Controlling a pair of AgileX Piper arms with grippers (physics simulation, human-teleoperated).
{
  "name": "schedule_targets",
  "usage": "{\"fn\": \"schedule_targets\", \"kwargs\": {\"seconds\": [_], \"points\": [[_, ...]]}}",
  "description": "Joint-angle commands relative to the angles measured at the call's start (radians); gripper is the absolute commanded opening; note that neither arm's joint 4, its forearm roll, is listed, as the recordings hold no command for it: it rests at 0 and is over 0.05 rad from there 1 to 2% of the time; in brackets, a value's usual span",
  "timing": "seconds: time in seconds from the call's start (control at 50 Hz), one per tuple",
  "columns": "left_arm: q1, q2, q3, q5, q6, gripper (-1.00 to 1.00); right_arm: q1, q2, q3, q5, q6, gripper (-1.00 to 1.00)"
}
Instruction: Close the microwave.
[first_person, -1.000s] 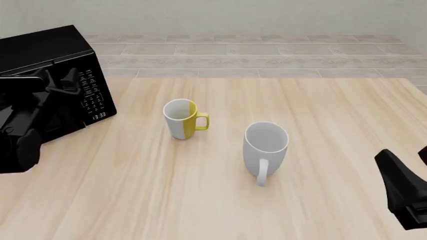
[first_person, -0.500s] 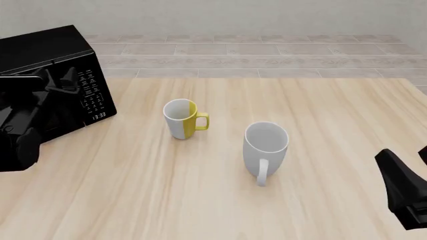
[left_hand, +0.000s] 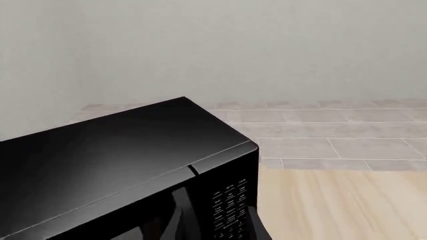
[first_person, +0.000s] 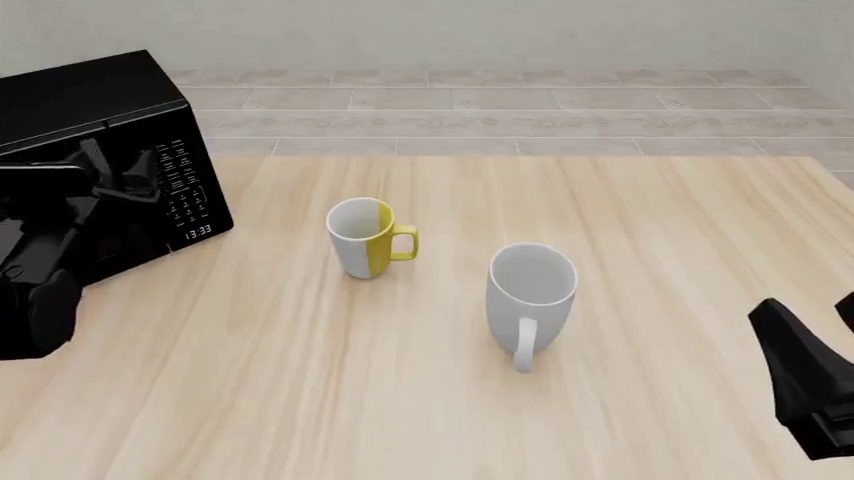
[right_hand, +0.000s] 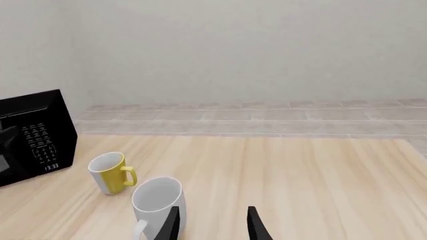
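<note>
You can read 13:33 on the clock display (first_person: 198, 231) at the foot of the microwave (first_person: 100, 130) keypad panel (first_person: 178, 185). The white key markings above it are too small to read.

A bare, kitchen-like room in a simulator's render: a light wooden table (first_person: 641, 230) carries a black microwave (first_person: 94, 110) with a lit clock, a yellow-and-white mug (first_person: 360, 238) and a white mug (first_person: 530, 295). Behind it lie a beige tiled floor (first_person: 534, 100) and a plain pale wall (first_person: 467, 30).
</note>
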Motion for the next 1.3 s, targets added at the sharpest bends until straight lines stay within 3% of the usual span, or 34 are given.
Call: {"fn": "schedule_targets", "kwargs": {"seconds": [0.02,0.18,0.42,0.66,0.98,1.14,1.26,1.3], "points": [[0.015,-0.031,0.190,0.182,0.007,1.00,0.001,0.006,0.000,0.002,-0.001,1.00],[-0.008,-0.191,0.279,0.199,0.015,1.00,0.005,0.019,0.000,-0.009,-0.001,1.00],[-0.040,-0.300,0.346,0.214,0.008,1.00,0.004,0.020,0.000,-0.006,-0.004,1.00],[-0.067,-0.495,0.403,0.319,0.009,1.00,0.009,0.034,0.000,-0.015,-0.001,1.00],[-0.135,-0.898,0.476,0.581,0.015,1.00,0.005,0.090,0.000,-0.063,-0.004,1.00],[-0.172,-1.283,0.450,0.926,0.018,1.00,-0.003,0.103,0.000,-0.071,-0.005,1.00],[-0.195,-1.428,0.425,1.077,0.017,1.00,0.001,0.111,0.000,-0.081,-0.008,1.00],[-0.195,-1.437,0.426,1.082,0.016,1.00,0.000,0.109,0.000,-0.078,-0.008,1.00]]}}
